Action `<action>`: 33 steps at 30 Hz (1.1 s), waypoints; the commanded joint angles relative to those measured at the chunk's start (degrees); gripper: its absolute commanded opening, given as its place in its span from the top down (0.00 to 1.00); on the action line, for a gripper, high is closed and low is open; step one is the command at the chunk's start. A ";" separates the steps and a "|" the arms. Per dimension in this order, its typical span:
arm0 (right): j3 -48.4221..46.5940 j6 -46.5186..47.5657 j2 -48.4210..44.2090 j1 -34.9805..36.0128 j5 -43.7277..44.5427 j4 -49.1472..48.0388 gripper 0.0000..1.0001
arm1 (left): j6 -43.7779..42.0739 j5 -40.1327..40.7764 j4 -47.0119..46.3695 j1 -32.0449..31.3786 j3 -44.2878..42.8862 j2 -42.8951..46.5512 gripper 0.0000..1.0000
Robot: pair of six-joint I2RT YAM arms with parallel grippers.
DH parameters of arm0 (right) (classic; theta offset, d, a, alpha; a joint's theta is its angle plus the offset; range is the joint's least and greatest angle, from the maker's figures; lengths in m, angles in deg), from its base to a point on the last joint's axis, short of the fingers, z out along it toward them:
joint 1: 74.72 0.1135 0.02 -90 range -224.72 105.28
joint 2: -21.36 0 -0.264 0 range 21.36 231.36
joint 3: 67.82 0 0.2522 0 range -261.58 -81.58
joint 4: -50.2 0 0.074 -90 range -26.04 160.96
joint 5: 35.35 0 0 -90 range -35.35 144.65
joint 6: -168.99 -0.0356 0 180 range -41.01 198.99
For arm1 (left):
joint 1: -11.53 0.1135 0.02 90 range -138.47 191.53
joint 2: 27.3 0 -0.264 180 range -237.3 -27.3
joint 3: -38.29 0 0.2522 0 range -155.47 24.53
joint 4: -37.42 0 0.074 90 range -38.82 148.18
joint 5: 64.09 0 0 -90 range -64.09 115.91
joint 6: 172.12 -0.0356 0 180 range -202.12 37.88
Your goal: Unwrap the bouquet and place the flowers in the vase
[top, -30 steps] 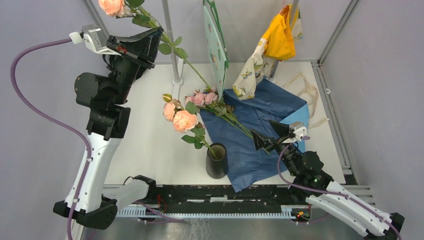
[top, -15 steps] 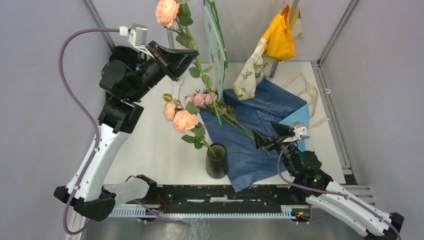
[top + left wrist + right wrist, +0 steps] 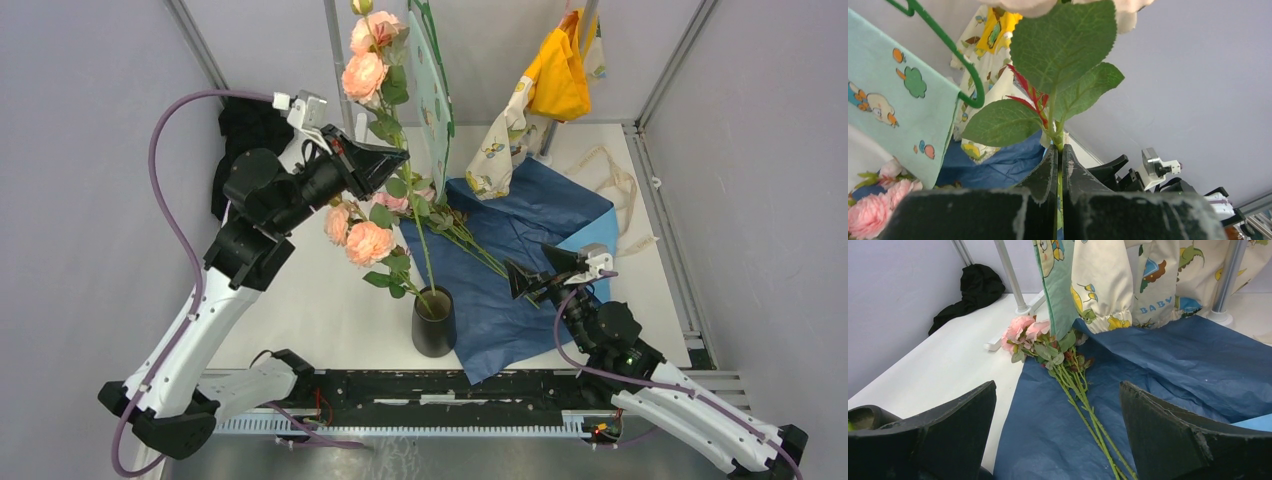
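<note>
Over the table, from above: left gripper (image 3: 398, 168) pinched shut on the stem of a tall rose spray (image 3: 364, 74), blooms high by the back rail, stem slanting down to the mouth of the black vase (image 3: 434, 325); whether its end is inside, hard to tell. Two peach roses (image 3: 369, 242) standing in that vase, near the table's front edge, just left of the dark-blue paper (image 3: 540, 215). Other flowers (image 3: 455, 230) lying loose on the paper's far-left corner. Right gripper (image 3: 512, 281) spread wide and empty, well above the paper, right of the vase.

At the left wrist: fingers (image 3: 1045, 172) pressed together on the green stem (image 3: 1058, 200), broad leaves (image 3: 1063, 45) just above; pale green cloth (image 3: 895, 112) on a hanger off to the left.

At the right wrist: both fingers (image 3: 955, 415) far apart, only blue paper and loose stems between them, pink heads toward the far left; black cloth heap (image 3: 970, 287) well beyond.
</note>
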State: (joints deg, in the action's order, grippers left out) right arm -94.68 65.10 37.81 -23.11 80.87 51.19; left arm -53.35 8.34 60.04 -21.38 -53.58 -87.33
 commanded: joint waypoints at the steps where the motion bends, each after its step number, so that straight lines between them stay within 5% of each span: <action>1: 0.71 -0.77 -0.22 -0.11 0.94 -1.96 0.02 | -2.91 1.81 -0.68 -0.83 3.65 3.12 0.98; 15: 1.06 -0.81 -0.26 -0.16 0.96 -2.22 0.02 | -8.15 4.40 -12.22 -7.07 20.49 12.52 0.98; 26: 1.50 -0.40 -0.11 -0.12 1.32 -2.36 0.02 | -15.39 14.31 -12.38 -16.70 23.08 11.67 0.98; 33: 1.33 0.05 0.60 -0.13 1.35 -2.97 0.02 | -20.75 22.62 -9.17 -22.51 20.49 8.74 0.82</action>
State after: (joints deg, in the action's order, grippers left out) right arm -93.20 64.88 38.03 -23.11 81.57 51.19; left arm -67.47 24.39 50.25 -40.94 -30.58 -77.67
